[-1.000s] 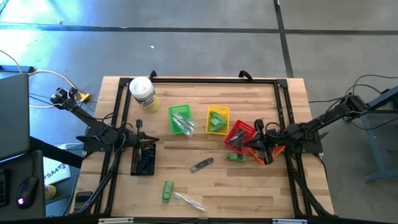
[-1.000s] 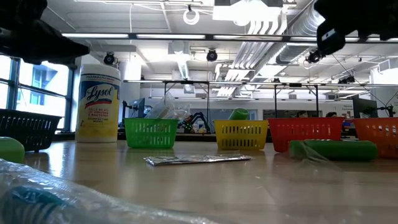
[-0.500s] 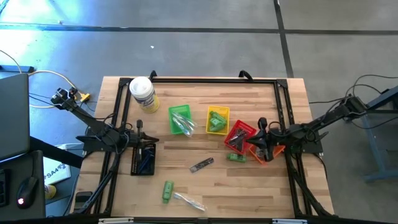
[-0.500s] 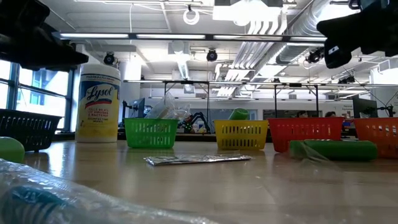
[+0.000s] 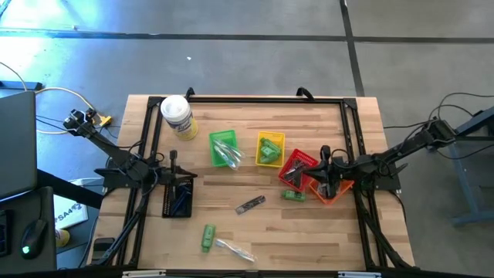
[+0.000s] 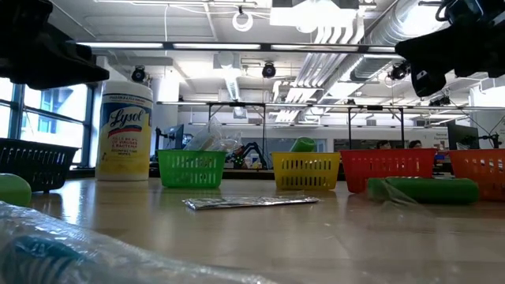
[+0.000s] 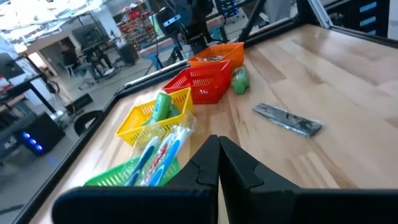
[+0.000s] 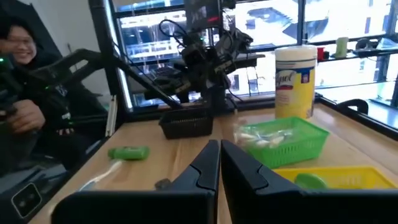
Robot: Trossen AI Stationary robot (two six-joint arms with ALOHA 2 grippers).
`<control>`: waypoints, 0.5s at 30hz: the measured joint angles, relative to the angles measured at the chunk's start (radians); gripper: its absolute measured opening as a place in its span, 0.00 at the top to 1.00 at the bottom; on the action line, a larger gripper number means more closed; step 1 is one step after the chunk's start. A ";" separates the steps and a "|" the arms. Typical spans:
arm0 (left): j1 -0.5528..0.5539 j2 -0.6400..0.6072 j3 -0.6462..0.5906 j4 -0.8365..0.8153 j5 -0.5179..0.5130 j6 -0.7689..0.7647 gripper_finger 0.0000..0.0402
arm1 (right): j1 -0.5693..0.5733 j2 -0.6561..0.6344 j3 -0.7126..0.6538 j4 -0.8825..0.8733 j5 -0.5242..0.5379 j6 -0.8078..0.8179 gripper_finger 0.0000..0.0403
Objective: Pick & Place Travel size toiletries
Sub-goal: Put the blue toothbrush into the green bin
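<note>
A green tube (image 5: pixel 208 237) lay beside a clear packet (image 5: pixel 235 249). Both grippers, left (image 5: pixel 173 157) and right (image 5: pixel 325 152), had fingers pressed together, empty.

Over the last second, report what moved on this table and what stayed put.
Both grippers shifted slightly: the right one eased back above the orange basket, jaws shut and holding nothing. The left gripper stayed shut by the black basket. Baskets, toiletries and the white wipes jar kept their places.

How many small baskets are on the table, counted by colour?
Green basket: 1
Yellow basket: 1
Red basket: 1
Orange basket: 1
Black basket: 1
Total: 5
</note>
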 joint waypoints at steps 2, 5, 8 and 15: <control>0.000 0.000 0.000 0.010 0.000 0.010 1.00 | 0.000 0.000 0.000 0.006 -0.007 -0.007 0.98; 0.000 0.000 0.000 0.043 0.000 0.012 1.00 | 0.000 -0.001 0.001 0.024 0.081 0.028 0.98; 0.000 0.000 0.001 0.070 0.000 0.016 1.00 | -0.001 0.001 0.001 0.024 0.130 -0.057 0.98; 0.000 0.000 0.002 0.068 0.000 0.006 1.00 | -0.001 0.013 0.002 0.054 0.011 -0.100 0.98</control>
